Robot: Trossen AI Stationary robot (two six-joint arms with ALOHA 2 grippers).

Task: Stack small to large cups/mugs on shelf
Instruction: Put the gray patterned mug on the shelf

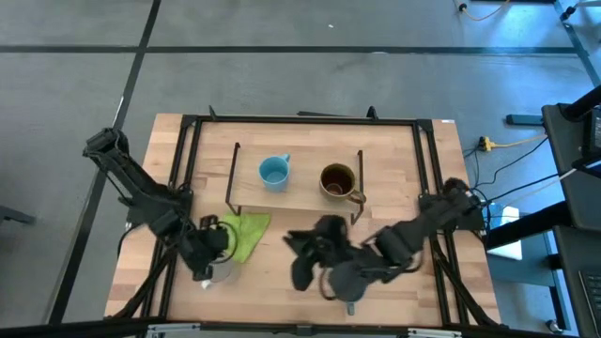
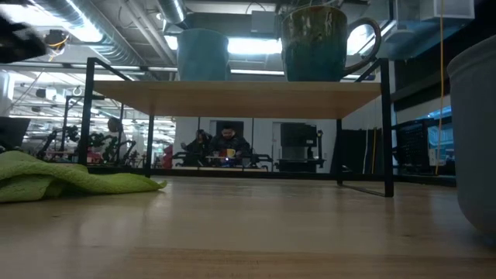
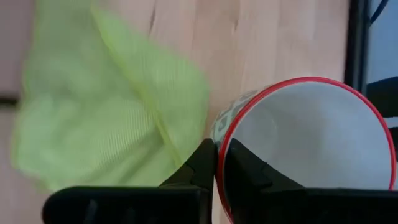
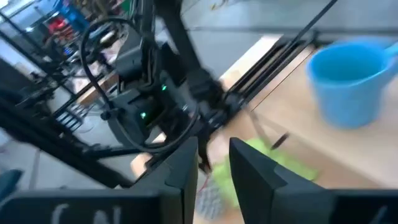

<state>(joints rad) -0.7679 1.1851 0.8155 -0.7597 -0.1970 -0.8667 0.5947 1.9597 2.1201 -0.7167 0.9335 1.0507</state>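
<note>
A white mug with a red rim (image 3: pixel 311 143) is at the table's near left, beside the green cloth (image 1: pixel 244 232), and my left gripper (image 1: pixel 208 261) is shut on it. The shelf (image 1: pixel 299 199) carries a light blue mug (image 1: pixel 273 172) and a brown mug (image 1: pixel 338 181), both standing upright on its board. My right gripper (image 4: pixel 214 163) hovers open near the table's middle, pointing toward the left arm, with nothing between its fingers. A grey mug (image 1: pixel 349 287) stands on the table below the right arm. My left gripper pinches the white mug's red rim (image 3: pixel 219 135), with one finger (image 3: pixel 245 174) inside the mug and the other (image 3: pixel 200 167) outside against the wall. The fingers come from above, slanting down. Whether the mug's base rests on the table cannot be seen.
The green cloth (image 3: pixel 106 118) lies crumpled right beside the held mug. Black frame rails (image 1: pixel 184 178) run along the table's sides and back. In the low view the grey mug (image 2: pixel 474 132) fills the right edge, and people sit far behind the table.
</note>
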